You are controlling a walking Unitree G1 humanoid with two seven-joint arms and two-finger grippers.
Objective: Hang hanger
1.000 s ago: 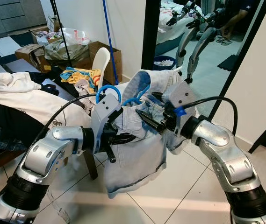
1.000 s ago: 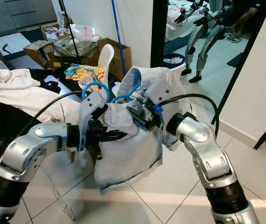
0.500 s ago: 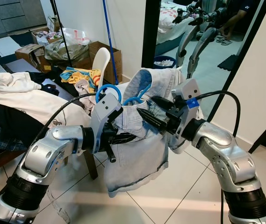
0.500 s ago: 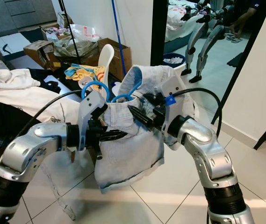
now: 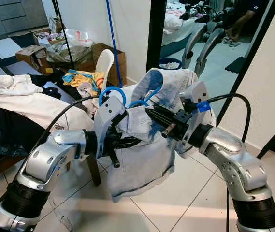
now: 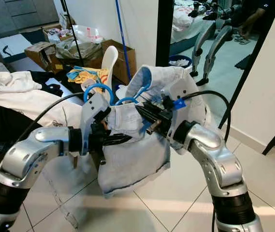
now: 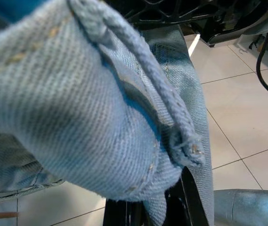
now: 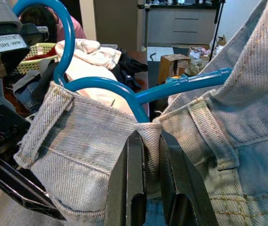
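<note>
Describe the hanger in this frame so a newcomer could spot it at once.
Look between the two silver arms, where pale denim shorts hang. The blue plastic hanger pokes out of their waistband, its round hook looping above the left pincer. It is the one bright blue curved tube against washed-out denim.

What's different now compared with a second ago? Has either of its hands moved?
The right hand has turned at the wrist and closed its fingers, which were open before, on the waistband of the denim shorts. The left hand has stayed where it was, still gripping the other side of the waistband. The white chair behind has not moved.
</note>
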